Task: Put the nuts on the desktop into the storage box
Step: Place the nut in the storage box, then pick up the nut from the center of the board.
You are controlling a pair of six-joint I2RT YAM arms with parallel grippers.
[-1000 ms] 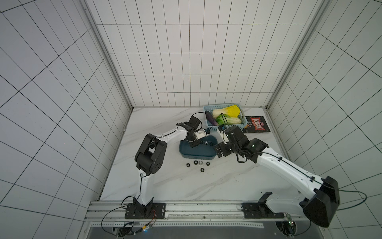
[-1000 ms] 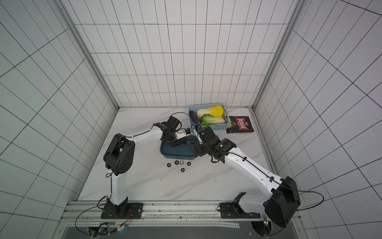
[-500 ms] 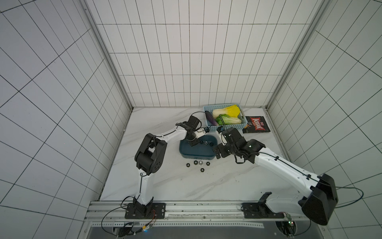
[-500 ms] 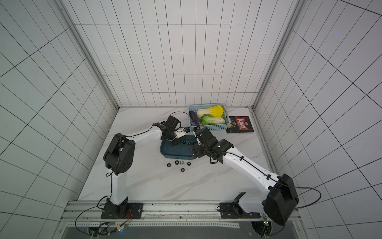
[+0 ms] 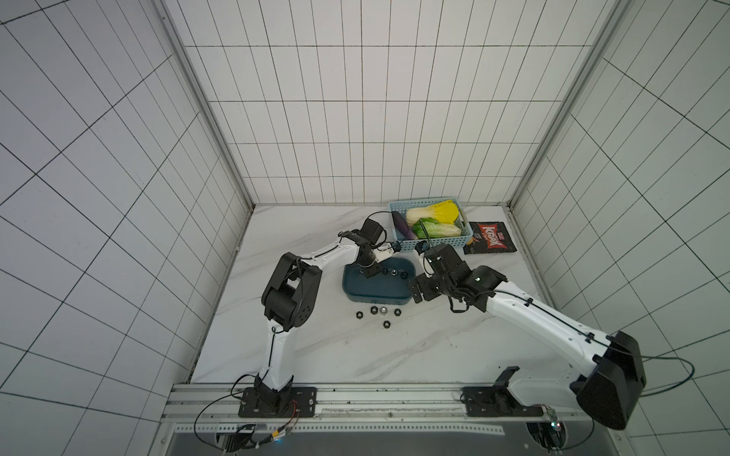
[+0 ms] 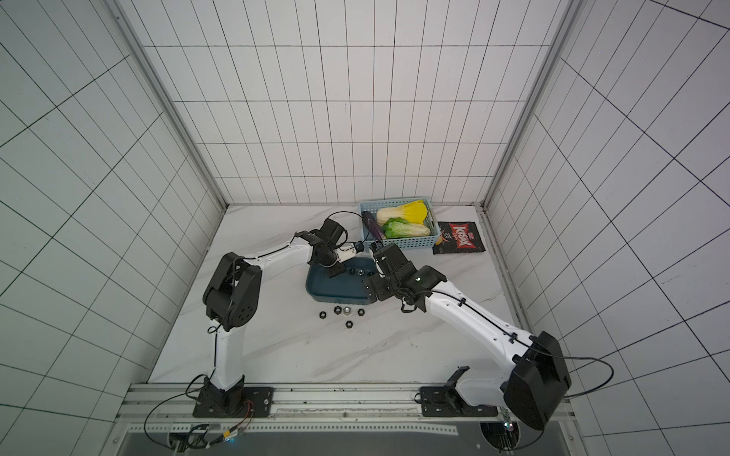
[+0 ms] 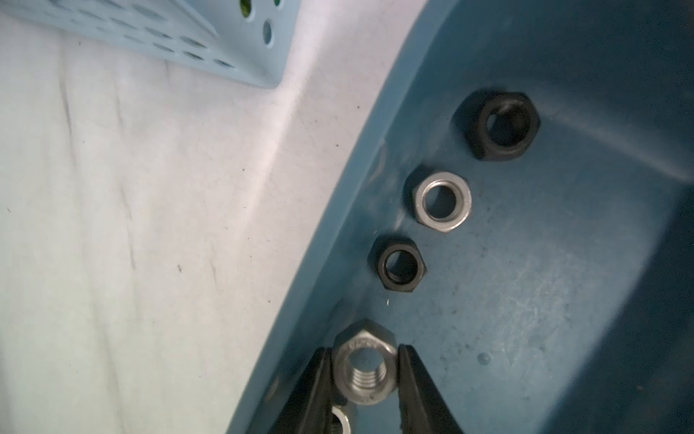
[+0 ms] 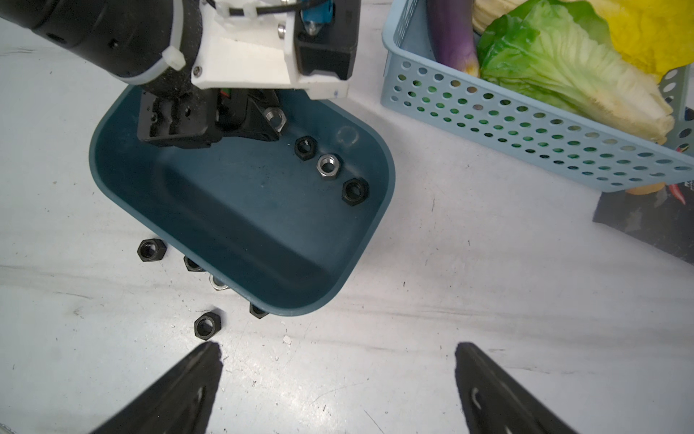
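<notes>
The left hand (image 7: pixel 364 353) reaches down into the far left part of the dark blue box (image 5: pixel 375 295). Its two black fingers (image 7: pixel 319 379) are pressed on both sides of a silver nut (image 7: pixel 363 375), so it is gripping that nut. The nut is up above the floor of the box, close to the far wall. Three more nuts lie flat in a row on the floor of the box, along that far wall: a black one (image 8: pixel 305 147), a shiny one (image 8: pixel 328 166) and another black one (image 8: pixel 355 192). The box sits in the middle of the white worktop (image 5: pixel 316 355). Five nuts lie on the worktop just beside the near wall of the box. Four make a short row, with three black and one shiny (image 5: pixel 383 311), and one black nut (image 5: pixel 386 324) lies a bit nearer. The right hand (image 8: pixel 338 345) is wide open and holds nothing. It hangs over the worktop just to the right of the box. A light blue basket (image 5: pixel 428 241) with leafy greens stands at the far right, and a dark snack bag (image 5: pixel 490 243) lies beside it.
</notes>
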